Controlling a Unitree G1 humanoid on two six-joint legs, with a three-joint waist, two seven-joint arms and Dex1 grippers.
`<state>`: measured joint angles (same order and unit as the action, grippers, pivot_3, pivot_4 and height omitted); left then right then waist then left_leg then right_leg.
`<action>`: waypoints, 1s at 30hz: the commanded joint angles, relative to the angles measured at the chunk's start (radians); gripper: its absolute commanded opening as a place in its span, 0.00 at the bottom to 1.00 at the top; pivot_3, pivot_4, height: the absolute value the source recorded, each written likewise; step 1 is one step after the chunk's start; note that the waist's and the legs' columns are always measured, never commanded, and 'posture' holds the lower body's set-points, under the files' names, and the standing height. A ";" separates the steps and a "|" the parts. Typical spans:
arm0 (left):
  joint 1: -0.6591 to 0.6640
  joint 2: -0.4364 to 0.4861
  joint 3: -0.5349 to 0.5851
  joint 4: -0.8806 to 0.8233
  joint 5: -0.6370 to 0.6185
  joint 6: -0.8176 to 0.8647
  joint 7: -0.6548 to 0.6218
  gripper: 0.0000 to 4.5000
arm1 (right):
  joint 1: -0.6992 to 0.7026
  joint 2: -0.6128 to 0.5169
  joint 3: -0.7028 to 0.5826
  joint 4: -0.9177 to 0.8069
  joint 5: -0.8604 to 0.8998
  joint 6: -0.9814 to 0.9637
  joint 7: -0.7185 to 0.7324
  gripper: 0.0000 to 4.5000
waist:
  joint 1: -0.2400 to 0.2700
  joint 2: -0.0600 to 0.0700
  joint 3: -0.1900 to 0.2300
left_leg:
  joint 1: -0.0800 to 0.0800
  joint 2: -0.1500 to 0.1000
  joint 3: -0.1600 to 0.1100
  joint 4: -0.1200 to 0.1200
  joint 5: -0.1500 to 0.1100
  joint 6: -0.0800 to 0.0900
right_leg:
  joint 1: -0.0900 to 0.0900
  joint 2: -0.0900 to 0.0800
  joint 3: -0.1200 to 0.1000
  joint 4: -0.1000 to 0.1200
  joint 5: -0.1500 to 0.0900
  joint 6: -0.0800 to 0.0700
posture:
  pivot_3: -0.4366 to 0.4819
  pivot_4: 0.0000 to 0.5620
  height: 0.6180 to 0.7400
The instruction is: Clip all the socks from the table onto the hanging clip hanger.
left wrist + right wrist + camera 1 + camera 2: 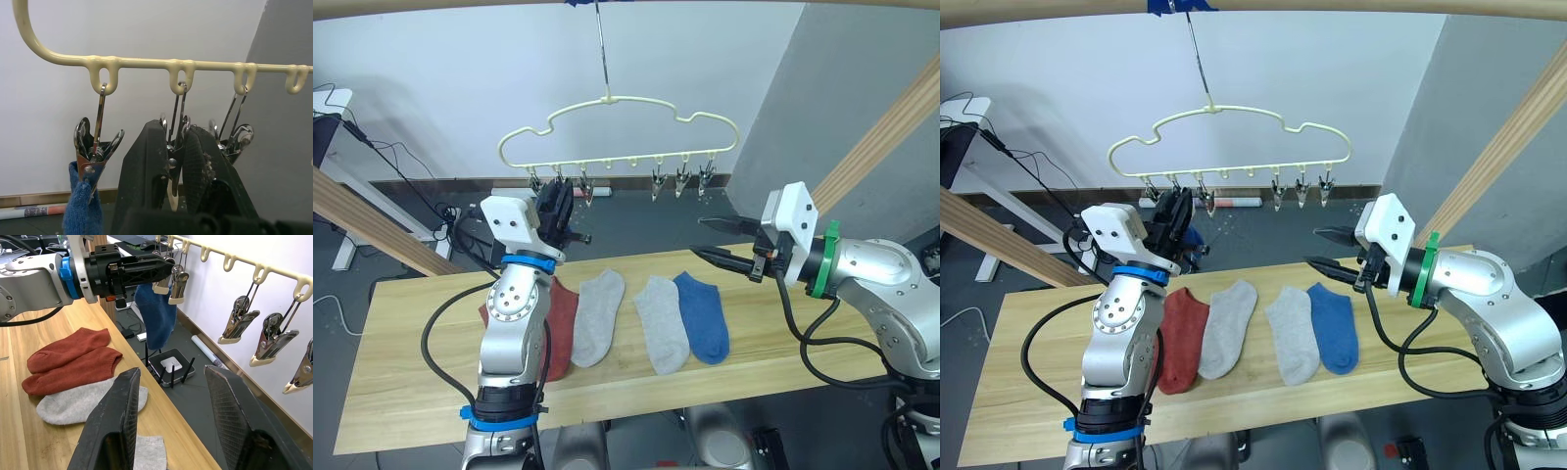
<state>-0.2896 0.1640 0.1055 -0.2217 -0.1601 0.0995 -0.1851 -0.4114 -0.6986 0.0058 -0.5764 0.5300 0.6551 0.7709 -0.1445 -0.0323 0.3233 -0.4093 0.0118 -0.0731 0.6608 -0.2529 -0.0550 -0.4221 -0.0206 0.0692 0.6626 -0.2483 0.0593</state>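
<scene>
One blue sock (156,313) already hangs from the end clip (93,147) of the clip hanger (617,132), on the hanger's left end. The left gripper (177,161) is raised to the neighbouring second clip (175,142), its two fingers clenched around that clip's handles, apparently pressing it open; no sock is in it. On the table (783,352) below the hanger lie the remaining socks: two rust-red socks (73,360) overlapping under the hanger's left end, then a grey sock (599,315), another grey sock (663,321) and a blue sock (703,315) towards its right end, the last two touching edge to edge. The right gripper (720,242) hovers below the hanger's right end, above the table's far edge, its fingers spread and empty. The step in hand looks like readying the second clip. Next, the right gripper would need to pick a sock off the table and bring its cuff up between the clip's opened jaws before the left lets go.
</scene>
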 commanded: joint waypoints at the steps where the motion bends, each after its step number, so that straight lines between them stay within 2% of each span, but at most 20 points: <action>1: -0.008 0.006 0.016 -0.033 -0.014 -0.025 0.000 0.07 | 0.005 -0.011 -0.005 -0.043 0.000 -0.021 0.006 0.48 | 0.000 0.000 0.000 | 0.000 0.000 0.000 0.000 0.000 0.000 | 0.000 0.000 0.000 0.000 0.000 0.000 | 0.17 0.56 1.00; 5: -0.007 0.005 0.017 -0.036 -0.020 -0.021 -0.006 0.07 | 0.017 -0.031 0.020 -0.036 -0.033 -0.003 -0.009 0.48 | 0.000 0.000 0.000 | 0.000 0.000 0.000 0.000 0.000 0.000 | 0.000 0.000 0.000 0.000 0.000 0.000 | 0.17 0.56 1.00; 8: -0.005 0.011 0.018 -0.056 -0.038 0.003 -0.019 0.07 | 0.086 0.001 0.073 -0.011 -0.105 0.068 -0.131 0.48 | 0.003 -0.001 0.000 | 0.000 0.000 -0.001 0.000 0.000 0.000 | 0.000 0.000 -0.001 0.000 0.000 0.000 | 0.18 0.57 1.00; 11: -0.001 0.027 0.020 -0.069 -0.045 0.017 -0.027 0.07 | 0.150 0.071 0.122 -0.010 -0.176 0.077 -0.240 0.61 | 0.003 -0.001 0.000 | 0.000 0.000 -0.001 0.000 0.000 0.000 | 0.000 0.000 0.000 0.000 0.000 0.000 | 0.19 0.58 1.00; 16: 0.008 0.040 0.025 -0.077 -0.054 0.030 -0.033 0.07 | 0.252 0.146 0.214 0.023 -0.314 0.056 -0.366 0.99 | 0.003 -0.001 0.000 | 0.000 0.000 0.000 0.000 0.000 0.000 | -0.001 0.000 0.000 0.000 -0.002 0.004 | 0.20 0.59 1.00; 21: 0.012 0.048 0.022 -0.081 -0.059 0.036 -0.038 0.07 | 0.332 0.273 0.306 0.183 -0.476 -0.066 -0.520 0.99 | 0.003 -0.001 0.000 | 0.000 0.001 -0.001 -0.001 0.000 0.000 | -0.001 0.001 0.000 0.000 -0.003 0.004 | 0.21 0.60 1.00; 30: 0.018 0.053 0.020 -0.096 -0.065 0.051 -0.043 0.07 | 0.290 0.424 0.262 0.485 -0.536 -0.192 -0.588 0.99 | 0.003 0.000 0.000 | 0.000 0.001 0.000 0.000 0.000 0.000 | -0.001 0.001 0.001 0.000 -0.002 0.005 | 0.23 0.60 1.00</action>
<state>-0.2782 0.2115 0.1229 -0.2694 -0.2195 0.1506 -0.2280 -0.1115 -0.2909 0.2933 -0.1241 0.0006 0.5015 0.2023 -0.1419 -0.0327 0.3236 -0.4090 0.0129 -0.0728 0.6601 -0.2528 -0.0553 -0.4228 -0.0196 0.0705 0.6624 -0.2504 0.0639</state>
